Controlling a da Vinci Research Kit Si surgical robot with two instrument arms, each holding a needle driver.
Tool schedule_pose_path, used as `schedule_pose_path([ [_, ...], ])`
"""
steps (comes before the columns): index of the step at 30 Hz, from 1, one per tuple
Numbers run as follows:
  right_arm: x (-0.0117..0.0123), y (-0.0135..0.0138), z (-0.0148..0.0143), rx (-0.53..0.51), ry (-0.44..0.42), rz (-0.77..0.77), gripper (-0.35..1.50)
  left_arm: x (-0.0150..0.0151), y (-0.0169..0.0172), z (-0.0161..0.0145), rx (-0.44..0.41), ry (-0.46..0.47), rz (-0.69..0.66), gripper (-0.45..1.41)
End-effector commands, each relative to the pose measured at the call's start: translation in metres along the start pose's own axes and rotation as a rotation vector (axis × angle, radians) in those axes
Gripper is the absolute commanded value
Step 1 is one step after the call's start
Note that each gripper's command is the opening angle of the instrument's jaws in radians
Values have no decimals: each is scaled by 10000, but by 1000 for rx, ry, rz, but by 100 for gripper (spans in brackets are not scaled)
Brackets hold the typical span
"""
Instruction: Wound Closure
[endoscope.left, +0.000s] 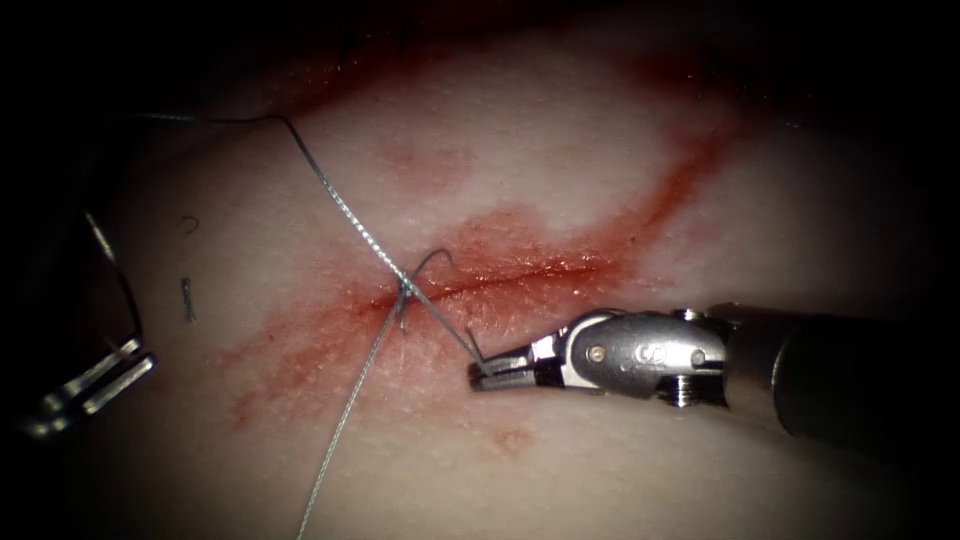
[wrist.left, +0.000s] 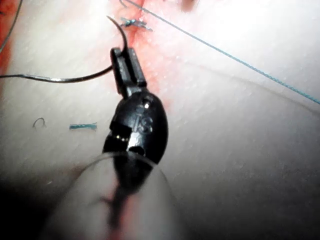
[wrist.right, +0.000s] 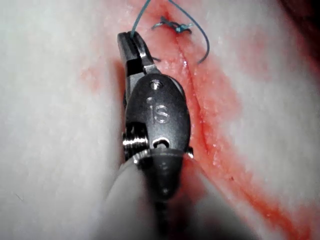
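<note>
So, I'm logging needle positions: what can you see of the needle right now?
The needle is a thin, dark, curved piece of metal wire. It is out of the tissue, held in the left tool, whose jaws are shut on it near one end. A short hooked stretch sticks out past the jaws and the long arc sweeps away on the other side. In the endoscope view it lies far to the left of the cut.

Two grippers (endoscope.left: 478, 374) (endoscope.left: 85, 385), one needle (wrist.left: 75, 77).

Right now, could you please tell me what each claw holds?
Left claw: shut on the needle, which is out of the tissue.
Right claw: shut on the thread beside the cut.
</note>
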Motion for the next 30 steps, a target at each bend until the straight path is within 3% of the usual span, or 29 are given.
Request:
schedule_pose_path([
  [1,12,-27,10,41,-3,-4,-35,-5,7,6,-3,3,-1,-45],
  [2,18,-37,11,58,-6,-8,-35,-5,9,7,-5,2,1,-45],
  [5,59,-103,11,194,-5,10,-35,-6,15,12,-19,1,7,-45],
  [8,90,-136,10,271,17,8,-35,-6,15,12,-17,0,7,-45],
  [11,111,-144,10,289,45,9,-35,-6,15,12,-18,0,8,-45],
  [13,124,-134,9,243,56,-31,-35,-6,15,12,-16,-1,8,-45],
  [14,127,-118,6,178,47,-55,41,-6,15,12,-18,1,8,-45],
  [17,124,-92,-4,107,68,-82,84,-7,15,11,-17,0,3,-45],
  [20,117,-67,-15,55,70,-98,101,-9,14,9,-20,-5,4,-45],
  [23,101,-34,-34,2,67,-111,101,-13,11,8,-14,-11,6,-45],
  [30,73,-3,-52,-44,61,-119,101,-20,6,3,-12,-17,11,-45],
])
